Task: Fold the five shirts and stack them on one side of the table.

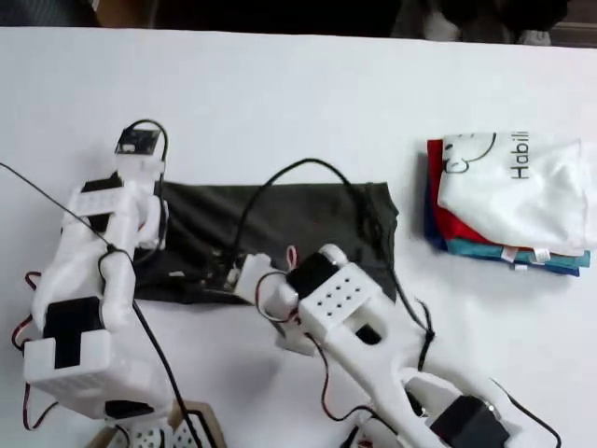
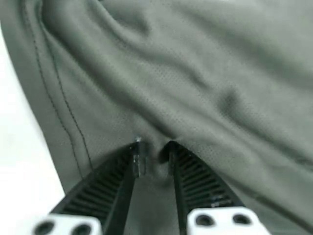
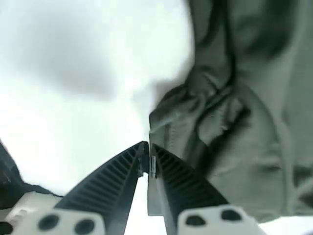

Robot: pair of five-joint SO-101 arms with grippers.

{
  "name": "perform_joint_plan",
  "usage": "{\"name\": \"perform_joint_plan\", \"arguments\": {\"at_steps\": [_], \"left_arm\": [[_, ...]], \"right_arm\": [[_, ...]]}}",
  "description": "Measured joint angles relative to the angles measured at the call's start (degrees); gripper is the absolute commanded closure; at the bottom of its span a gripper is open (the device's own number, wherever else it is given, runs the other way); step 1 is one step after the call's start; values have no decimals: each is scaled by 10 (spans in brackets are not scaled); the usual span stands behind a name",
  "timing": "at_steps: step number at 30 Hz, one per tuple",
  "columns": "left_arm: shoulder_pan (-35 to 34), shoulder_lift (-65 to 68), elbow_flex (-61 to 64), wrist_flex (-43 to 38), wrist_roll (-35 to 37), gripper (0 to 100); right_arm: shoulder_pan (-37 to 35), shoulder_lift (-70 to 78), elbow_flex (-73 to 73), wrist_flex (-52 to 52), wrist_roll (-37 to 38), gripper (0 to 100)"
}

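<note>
Where the high view takes in the whole white table (image 1: pixel 280 93), the dark shirt (image 1: pixel 298 219) lies spread flat near its middle, and well off to that shirt's right sits a stack of folded shirts (image 1: pixel 504 247), with a white one (image 1: pixel 522 187) on top and red, blue and teal layers showing below it. An arm stands at the dark shirt's left end and another at its near edge, but their fingers are hidden there. The wrist views supply that detail. Seen from the left wrist, the left gripper (image 2: pixel 152 156) is pressed down into the shirt's grey-green cloth (image 2: pixel 195 73), its tips closed on a small raised fold beside a stitched hem. Seen from the right wrist, the right gripper (image 3: pixel 148 159) sits at the shirt's bunched edge (image 3: pixel 244 122), where cloth meets bare table; its tips are drawn almost together, and whether any fabric is caught between them cannot be told.
</note>
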Motion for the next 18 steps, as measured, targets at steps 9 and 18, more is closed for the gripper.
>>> {"name": "perform_joint_plan", "arguments": {"at_steps": [9, 18], "left_arm": [[0, 0, 0, 0, 0, 897], [0, 0, 0, 0, 0, 897]], "right_arm": [[-1, 101, 8, -43, 0, 875], [28, 155, 13, -109, -1, 971]]}}
